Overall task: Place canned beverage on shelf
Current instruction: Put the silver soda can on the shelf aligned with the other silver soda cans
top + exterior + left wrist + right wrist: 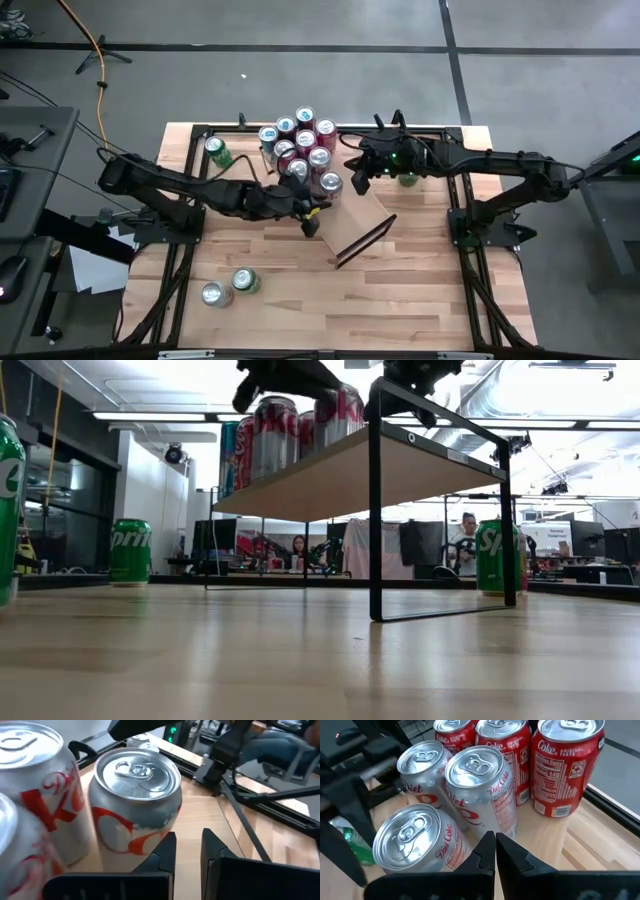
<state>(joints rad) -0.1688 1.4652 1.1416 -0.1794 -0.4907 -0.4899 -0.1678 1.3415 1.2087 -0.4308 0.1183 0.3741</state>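
The shelf, a pale plank on a black frame, lies aslant in the table's middle. Several red Coke and silver Diet Coke cans stand upright on its far end. My left gripper hovers at the near side of this cluster; its fingers stand a narrow gap apart with nothing between them, beside a silver can. My right gripper, shut, is at the cluster's right side, its tips just before a Diet Coke can. Seen from the low view, both grippers reach down below the can tops. My left gripper has one finger close against the lower side of the silver can; whether it touches, I cannot tell. My right gripper has its shut tips near the Diet Coke can; contact there cannot be told either.
A green Sprite can stands on the table at the far left, another just behind my right gripper. Near the front left stand a green can and a silver one. The shelf's near half is bare.
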